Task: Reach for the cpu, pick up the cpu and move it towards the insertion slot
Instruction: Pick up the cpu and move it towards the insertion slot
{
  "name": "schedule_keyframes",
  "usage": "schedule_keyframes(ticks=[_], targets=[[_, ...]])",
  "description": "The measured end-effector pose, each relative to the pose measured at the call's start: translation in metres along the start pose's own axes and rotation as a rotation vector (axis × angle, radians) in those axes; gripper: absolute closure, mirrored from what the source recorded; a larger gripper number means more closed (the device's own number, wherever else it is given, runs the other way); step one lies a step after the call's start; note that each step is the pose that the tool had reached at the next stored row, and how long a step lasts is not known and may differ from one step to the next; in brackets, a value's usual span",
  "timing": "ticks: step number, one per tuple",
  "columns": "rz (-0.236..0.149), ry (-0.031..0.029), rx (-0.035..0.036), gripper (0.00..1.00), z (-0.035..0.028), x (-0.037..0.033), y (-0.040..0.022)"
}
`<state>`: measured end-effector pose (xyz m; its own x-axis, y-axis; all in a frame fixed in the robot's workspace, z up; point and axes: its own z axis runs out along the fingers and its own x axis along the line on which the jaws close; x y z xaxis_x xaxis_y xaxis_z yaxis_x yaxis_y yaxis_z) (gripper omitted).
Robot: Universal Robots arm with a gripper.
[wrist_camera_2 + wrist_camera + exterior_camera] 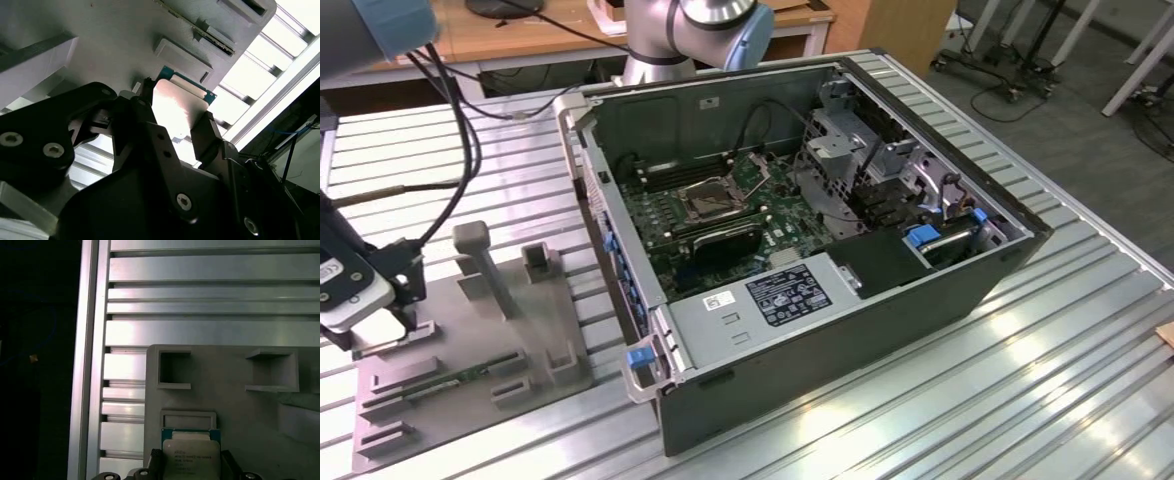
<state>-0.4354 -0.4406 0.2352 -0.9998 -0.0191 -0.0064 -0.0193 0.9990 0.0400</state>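
Hovering over the grey tray point(467, 350) at the exterior view's left, the gripper point(175, 105) pinches the cpu point(181, 114) between its fingers, both edges touched. Well to the right, the insertion slot point(714, 200) sits inside the open computer case point(854, 330).

Black tool point(175, 107) with silver screws point(184, 201), grey arm point(660, 30), blue caps point(750, 38), black cables point(458, 130).

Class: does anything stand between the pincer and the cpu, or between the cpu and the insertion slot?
Nothing separates the pincer from the cpu, which it holds above the grey tray in both wrist views. Toward the insertion slot, the open case's side wall rises in between.
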Motion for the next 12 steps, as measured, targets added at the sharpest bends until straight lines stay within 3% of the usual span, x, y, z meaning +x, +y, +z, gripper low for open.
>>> schedule_keyframes(ticks=[9,12], targets=[[0.000,0.0001,0.0001,0.46,-0.0167,-0.0001,0.0007],[0.000,-0.0002,-0.0001,0.46,-0.0186,-0.0001,0.0008]])
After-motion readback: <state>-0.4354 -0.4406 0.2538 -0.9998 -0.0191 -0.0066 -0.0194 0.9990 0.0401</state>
